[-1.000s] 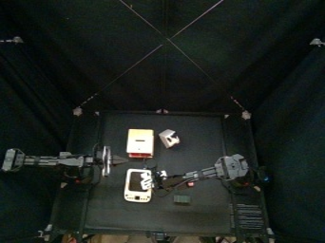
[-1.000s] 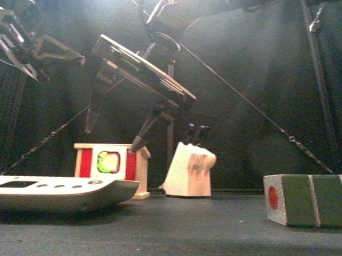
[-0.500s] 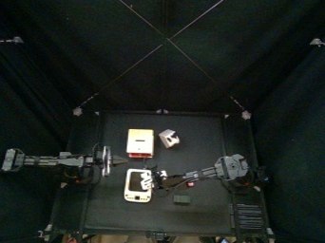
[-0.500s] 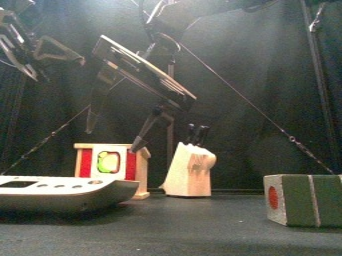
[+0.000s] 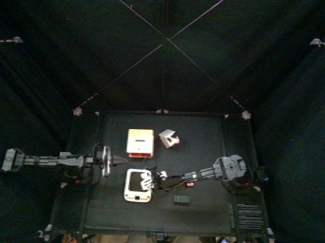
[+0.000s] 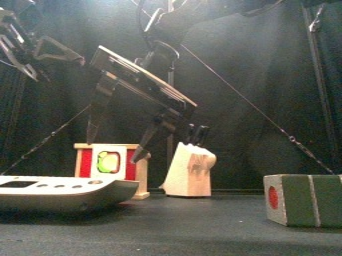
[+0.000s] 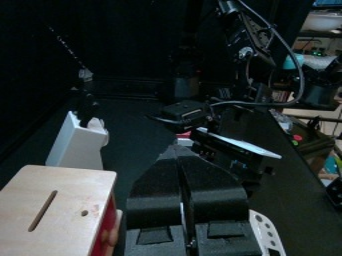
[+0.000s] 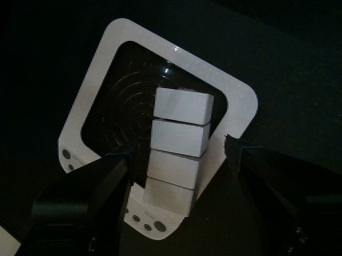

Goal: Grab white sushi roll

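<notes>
The white sushi roll (image 8: 179,140) is a strip of several white segments. My right gripper (image 8: 174,178) is open around its near end, at the white tray (image 8: 118,60) with the dark middle. In the top view this gripper (image 5: 155,177) is over the tray (image 5: 132,194) near the table's front. The right wrist view shows the roll (image 7: 238,147) between the fingers. My left gripper (image 7: 187,165) is shut and empty, at the table's left side (image 5: 105,161).
A red and white box (image 5: 139,142) and a white knife block (image 5: 168,139) stand behind the tray. A small green cube (image 5: 181,200) lies at the front, large on the right in the front view (image 6: 305,198). Black curtains close in the table.
In the front view my right gripper has shifted slightly over the tray. The left arm has not moved.
</notes>
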Motion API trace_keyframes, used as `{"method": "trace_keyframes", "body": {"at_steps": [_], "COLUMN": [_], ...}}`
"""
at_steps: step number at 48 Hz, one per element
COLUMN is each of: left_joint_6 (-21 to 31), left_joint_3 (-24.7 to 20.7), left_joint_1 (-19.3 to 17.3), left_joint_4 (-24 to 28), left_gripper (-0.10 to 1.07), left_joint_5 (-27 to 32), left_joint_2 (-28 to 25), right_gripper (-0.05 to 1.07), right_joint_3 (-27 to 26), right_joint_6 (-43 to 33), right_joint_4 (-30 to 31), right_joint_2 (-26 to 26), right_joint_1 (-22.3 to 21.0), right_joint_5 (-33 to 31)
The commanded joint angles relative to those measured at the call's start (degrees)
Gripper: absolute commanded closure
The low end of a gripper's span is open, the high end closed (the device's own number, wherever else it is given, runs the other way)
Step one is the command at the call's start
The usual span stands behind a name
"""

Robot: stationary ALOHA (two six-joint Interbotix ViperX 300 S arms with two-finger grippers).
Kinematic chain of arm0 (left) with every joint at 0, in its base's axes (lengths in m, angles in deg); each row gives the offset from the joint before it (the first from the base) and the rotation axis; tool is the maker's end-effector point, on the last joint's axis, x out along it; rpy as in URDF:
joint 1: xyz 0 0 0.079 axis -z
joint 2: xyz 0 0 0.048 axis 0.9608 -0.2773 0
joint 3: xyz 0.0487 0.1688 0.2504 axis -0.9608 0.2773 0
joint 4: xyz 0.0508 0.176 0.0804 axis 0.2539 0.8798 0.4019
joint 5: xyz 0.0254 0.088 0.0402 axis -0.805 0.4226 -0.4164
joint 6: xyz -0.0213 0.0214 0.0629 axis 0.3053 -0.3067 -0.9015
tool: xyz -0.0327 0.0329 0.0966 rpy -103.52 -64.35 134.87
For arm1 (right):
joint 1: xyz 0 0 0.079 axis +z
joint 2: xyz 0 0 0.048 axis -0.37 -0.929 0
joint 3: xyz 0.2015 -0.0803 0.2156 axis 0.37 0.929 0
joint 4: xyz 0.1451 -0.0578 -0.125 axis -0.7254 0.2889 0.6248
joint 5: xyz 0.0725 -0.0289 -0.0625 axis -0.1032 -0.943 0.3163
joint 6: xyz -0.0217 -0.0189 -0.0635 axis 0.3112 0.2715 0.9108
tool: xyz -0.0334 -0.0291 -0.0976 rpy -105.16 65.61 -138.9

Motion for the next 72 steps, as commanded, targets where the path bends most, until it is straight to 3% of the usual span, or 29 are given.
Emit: {"method": "trace_keyframes", "body": {"at_steps": [1,30,52,72], "left_joint_6": [-0.1,-0.1,-0.1,-0.1], "left_joint_3": [-0.7,-0.7,-0.7,-0.6], "left_joint_1": [-0.1,-0.1,0.0,-0.1], "left_joint_4": [-0.1,-0.1,0.0,0.0], "left_gripper": [0.99,0.99,0.99,0.99], "left_joint_5": [-0.2,-0.3,-0.3,-0.3], "left_joint_2": [-0.3,-0.3,-0.3,-0.3], "right_gripper": [0.05,0.06,0.29,0.32], "right_joint_3": [-1.8,-2.7,-2.8,-3.9], "right_joint_6": [0.1,0.1,0.1,0.1], "right_joint_4": [0.0,-0.4,-0.8,1.1], "right_joint_2": [0.9,-1.5,-1.4,1.5], "right_joint_1": [-0.2,-0.2,-0.4,0.3], "right_joint_5": [0.0,0.0,-0.1,-3.2]}}
